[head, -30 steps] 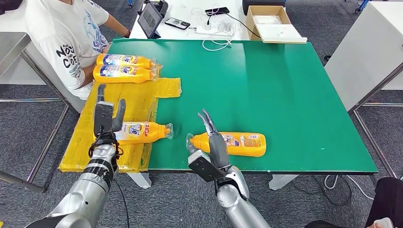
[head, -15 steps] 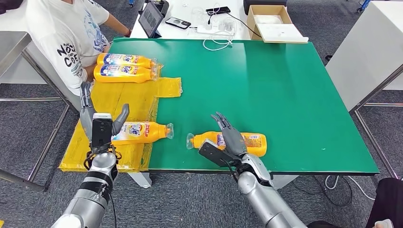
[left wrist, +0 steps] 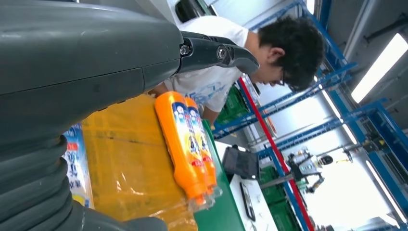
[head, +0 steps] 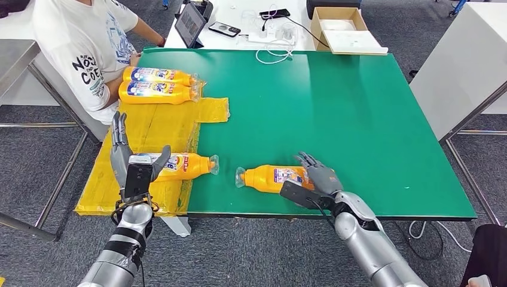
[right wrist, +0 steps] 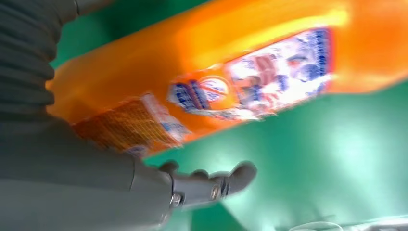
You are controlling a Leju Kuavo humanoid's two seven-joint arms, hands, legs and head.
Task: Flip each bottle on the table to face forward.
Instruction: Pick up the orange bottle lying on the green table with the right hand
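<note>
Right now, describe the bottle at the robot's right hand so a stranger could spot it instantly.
On the green table, look along the near edge. The orange bottle lies on its side there, cap toward the yellow sheet, with the right hand at its base. Unlike the other three bottles, it rests on bare green.

Green table (head: 359, 119): yellow sheet (head: 149, 128), four orange bottles (head: 272, 178).

Probably a robotics lab; green test table (head: 335, 107); blue racking (left wrist: 346, 62); grey carpet (head: 36, 173).
</note>
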